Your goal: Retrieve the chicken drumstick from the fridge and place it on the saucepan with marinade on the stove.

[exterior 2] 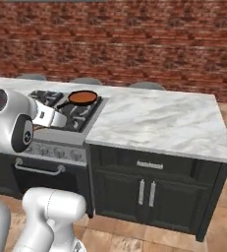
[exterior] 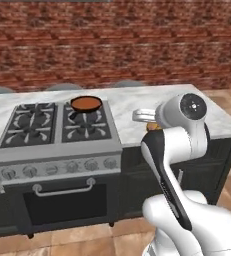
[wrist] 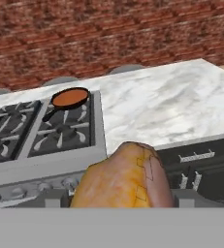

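My gripper [exterior: 148, 119] is shut on the chicken drumstick [wrist: 123, 177], a golden-brown lumpy piece that bulges up at the bottom of the hand view and hides the fingertips. A sliver of the drumstick [exterior: 154, 127] shows beside the hand, which hovers in front of the stove [exterior: 37, 125] and counter. The saucepan with marinade [exterior: 86, 104] sits on the stove's back right burner, black with orange-brown sauce, its short handle pointing to the front left. From the hand, the saucepan [wrist: 70, 98] lies ahead and to the left, well apart from the drumstick. The fridge is out of view.
A white marble counter [exterior 2: 159, 118] stretches right of the stove over dark cabinets [exterior 2: 147, 189]. The stove's front carries a row of knobs [exterior: 52, 169] above an oven door with a bar handle [exterior: 64, 188]. A brick wall [exterior: 112, 40] stands behind, with grey stool tops along the far edge.
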